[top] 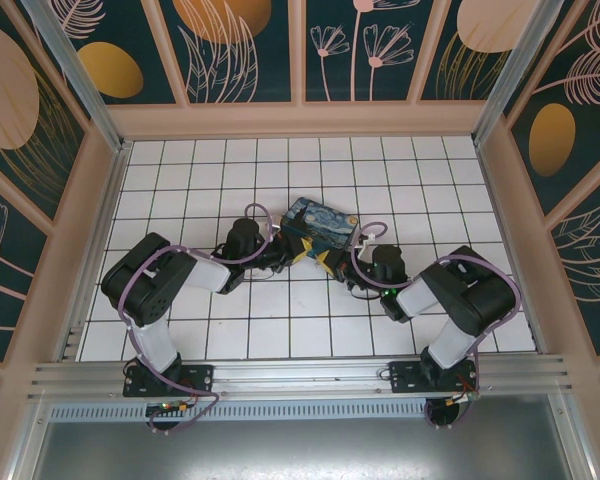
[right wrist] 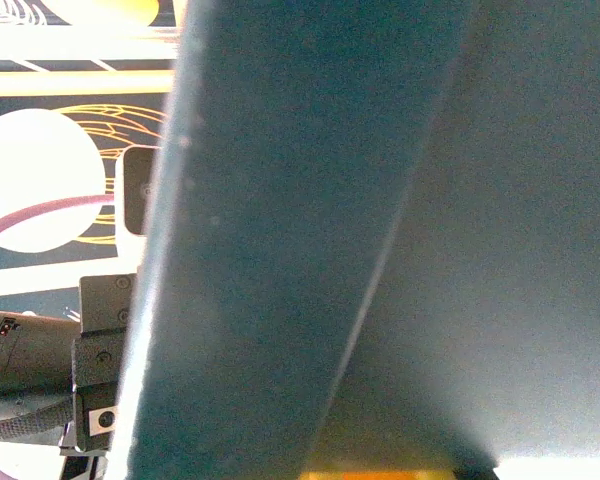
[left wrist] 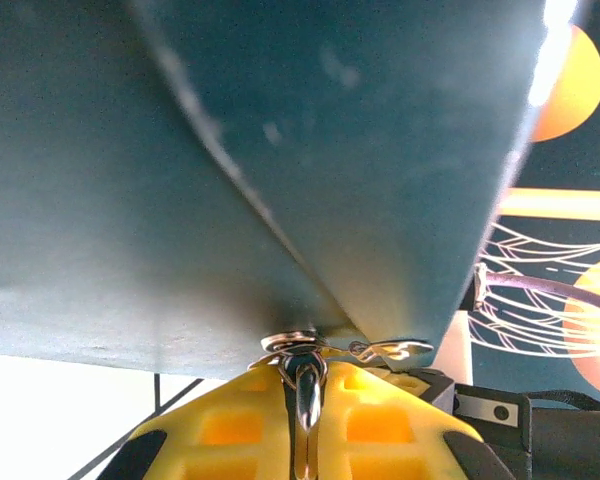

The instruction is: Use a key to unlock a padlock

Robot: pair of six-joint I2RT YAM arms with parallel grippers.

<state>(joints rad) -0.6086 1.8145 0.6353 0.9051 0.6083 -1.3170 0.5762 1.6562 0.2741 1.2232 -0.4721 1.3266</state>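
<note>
My left gripper (left wrist: 306, 378) has its yellow fingers (left wrist: 230, 425) shut on a thin, shiny metal sliver (left wrist: 307, 400), seemingly the key. The sliver's tip meets a small silvery ring and plate (left wrist: 298, 343) at the lower edge of the starry-night box (left wrist: 280, 150). A bent metal clasp (left wrist: 395, 350) sits just to its right. The padlock's body is hidden. From above, the left gripper (top: 298, 256) and my right gripper (top: 327, 262) meet at the box's (top: 320, 222) near edge. The right wrist view looks close onto the box's teal side (right wrist: 380, 200), with a yellow strip of finger (right wrist: 380, 473) at the bottom.
The white tiled floor (top: 280, 165) stretches round the box. Peach-framed walls with dark floral panels (top: 240, 50) enclose it on three sides. An aluminium rail (top: 300, 375) carries both arm bases at the near edge. Purple cables (top: 255, 250) loop over the arms.
</note>
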